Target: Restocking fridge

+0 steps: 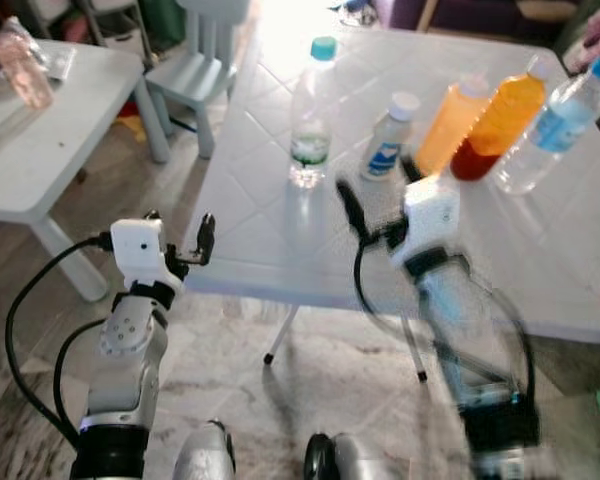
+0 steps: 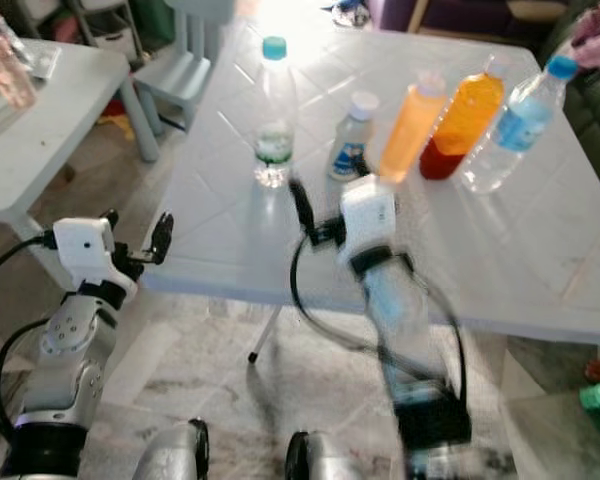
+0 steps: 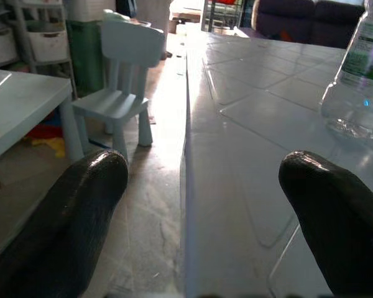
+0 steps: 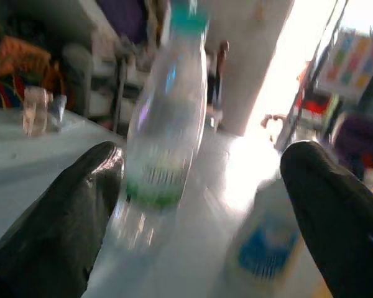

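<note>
Right hand reaching over the table toward 5 upright bottles

Head view: the right hand (image 1: 380,195), fingers spread and holding nothing, is blurred above the table (image 1: 280,240), just short of the clear water bottle (image 1: 311,115) and the small white bottle (image 1: 390,138); 2 orange bottles (image 1: 485,125) and a blue-labelled bottle (image 1: 555,128) stand close by, likely grouped for carrying to the fridge; the left hand (image 1: 180,240) waits open and empty at the table edge. Left wrist view: open fingers (image 3: 68,217) frame the table edge. Right wrist view: the water bottle's long axis is vertical, cap up, between the spread fingers (image 4: 336,211)
</note>
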### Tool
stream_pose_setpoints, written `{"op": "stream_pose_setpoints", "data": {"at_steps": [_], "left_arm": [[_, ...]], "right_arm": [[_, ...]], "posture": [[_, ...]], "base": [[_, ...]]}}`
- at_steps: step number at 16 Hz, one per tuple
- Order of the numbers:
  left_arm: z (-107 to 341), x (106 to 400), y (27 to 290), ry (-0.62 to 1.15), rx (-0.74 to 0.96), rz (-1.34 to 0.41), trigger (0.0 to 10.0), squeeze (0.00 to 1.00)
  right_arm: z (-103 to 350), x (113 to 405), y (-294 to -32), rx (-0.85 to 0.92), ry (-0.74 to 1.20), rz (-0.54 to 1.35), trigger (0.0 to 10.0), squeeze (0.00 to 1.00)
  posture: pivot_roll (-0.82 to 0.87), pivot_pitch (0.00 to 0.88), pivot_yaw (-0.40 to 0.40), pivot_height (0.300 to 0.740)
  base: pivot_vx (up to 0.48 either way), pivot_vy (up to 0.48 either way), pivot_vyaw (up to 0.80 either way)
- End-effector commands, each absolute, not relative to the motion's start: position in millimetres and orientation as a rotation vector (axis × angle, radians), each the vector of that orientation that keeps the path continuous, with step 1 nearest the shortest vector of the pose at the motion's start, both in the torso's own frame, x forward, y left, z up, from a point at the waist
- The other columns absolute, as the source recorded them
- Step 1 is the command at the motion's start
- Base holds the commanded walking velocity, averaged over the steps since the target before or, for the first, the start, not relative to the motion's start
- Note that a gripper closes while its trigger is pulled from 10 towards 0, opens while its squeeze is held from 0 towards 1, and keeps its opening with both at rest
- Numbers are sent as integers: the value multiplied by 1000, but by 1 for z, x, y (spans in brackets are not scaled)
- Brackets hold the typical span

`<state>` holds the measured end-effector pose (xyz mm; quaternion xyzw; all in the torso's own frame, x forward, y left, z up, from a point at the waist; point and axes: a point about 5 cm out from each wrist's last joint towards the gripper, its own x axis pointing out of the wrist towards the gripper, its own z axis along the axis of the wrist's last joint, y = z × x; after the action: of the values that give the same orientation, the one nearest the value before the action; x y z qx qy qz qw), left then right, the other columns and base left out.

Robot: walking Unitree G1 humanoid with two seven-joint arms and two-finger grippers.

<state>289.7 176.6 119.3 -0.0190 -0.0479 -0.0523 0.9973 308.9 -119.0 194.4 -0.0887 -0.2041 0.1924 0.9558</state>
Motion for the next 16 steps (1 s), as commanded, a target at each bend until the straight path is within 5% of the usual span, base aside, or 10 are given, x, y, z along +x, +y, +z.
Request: {"op": "stream_pose_setpoints", "data": {"at_steps": [1,7,16], "left_arm": [[118,289,180,-85,-11,-88,10000,0],[122,284,194,-82,40,-51,10000,0],[131,282,206,-82,103,-62,10000,0]], "right_arm": [[200,316,-119,-186,-426,426,10000,0],[244,350,-101,-231,-537,565,10000,0],[275,385,-102,-176,-551,522,10000,0]], "posture": [[53,172,-65,740],[112,188,-54,740],[183,207,-24,740]], "base": [[0,0,0],[0,0,0],[0,0,0]]}}
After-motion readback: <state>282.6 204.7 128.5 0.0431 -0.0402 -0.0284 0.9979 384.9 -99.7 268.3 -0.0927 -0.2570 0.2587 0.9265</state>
